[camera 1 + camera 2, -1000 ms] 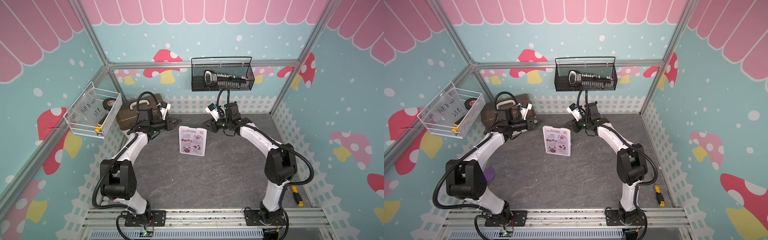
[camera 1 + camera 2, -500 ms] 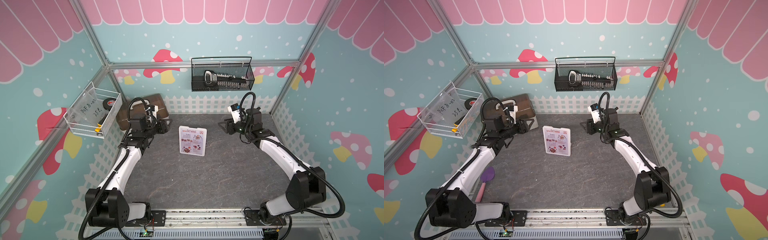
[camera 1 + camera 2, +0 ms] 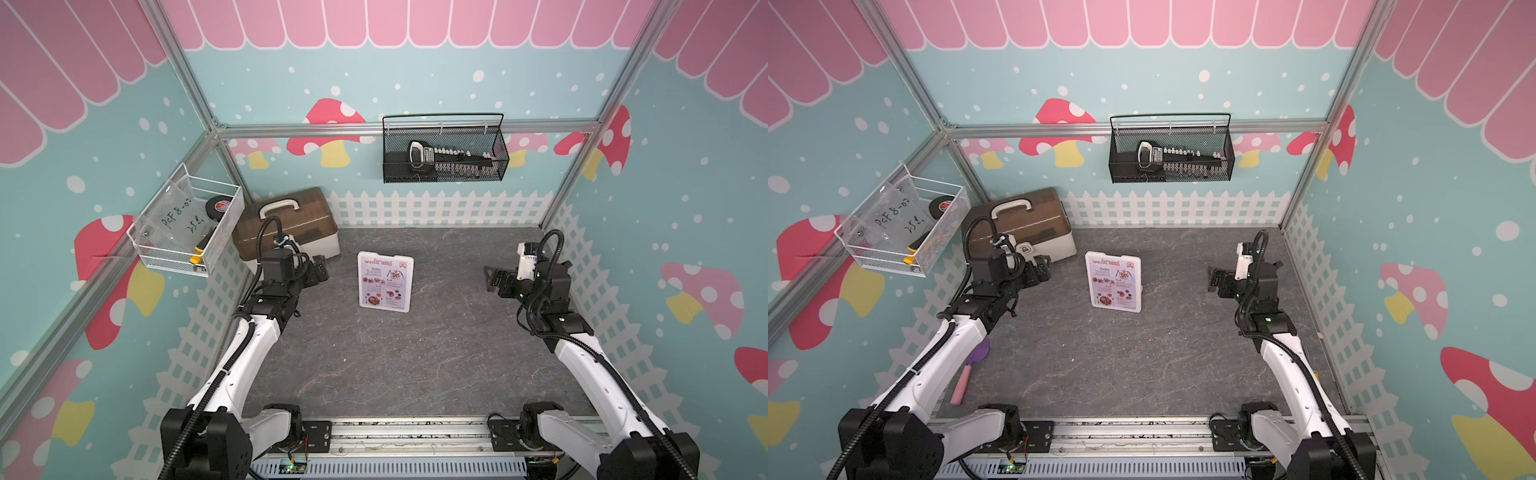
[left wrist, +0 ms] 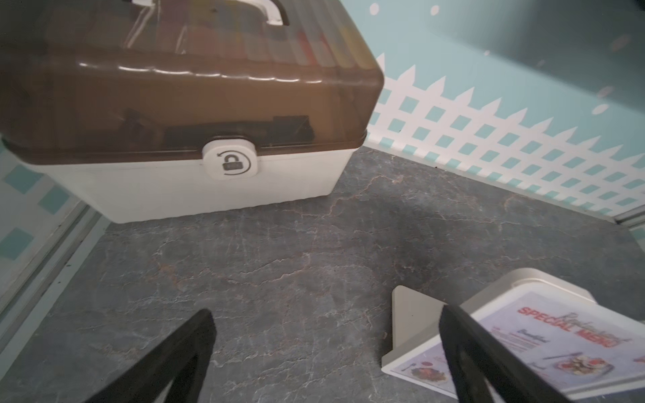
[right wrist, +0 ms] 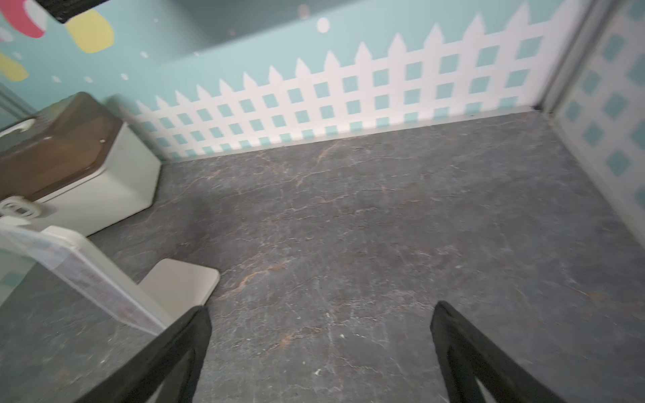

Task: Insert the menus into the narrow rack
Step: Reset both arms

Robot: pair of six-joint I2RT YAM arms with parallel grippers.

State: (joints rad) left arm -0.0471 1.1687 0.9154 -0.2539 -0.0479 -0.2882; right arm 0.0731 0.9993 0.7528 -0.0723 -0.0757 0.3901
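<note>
In both top views the menu [image 3: 384, 282] sits inside the narrow rack [image 3: 408, 286], which stands tilted back on the worktop [image 3: 415, 365] just below frame centre. The left claw [image 3: 321, 266] and right claw [image 3: 491, 279] flank it, well apart, both spread wide and empty. The sheet looks light and floppy and would likely buckle if pushed. Pinch its top edge while steadying the stiff, slick rack.

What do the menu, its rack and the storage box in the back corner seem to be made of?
Menu: probably printed paper; a flat sheet with a red heading and small photos.
Rack: likely white plastic; smooth moulded foot, rounded corners, and what looks like a clear glossy front.
Storage box: plastic too, it seems; see-through brown lid with bright reflections, opaque white base, moulded latch.
</note>
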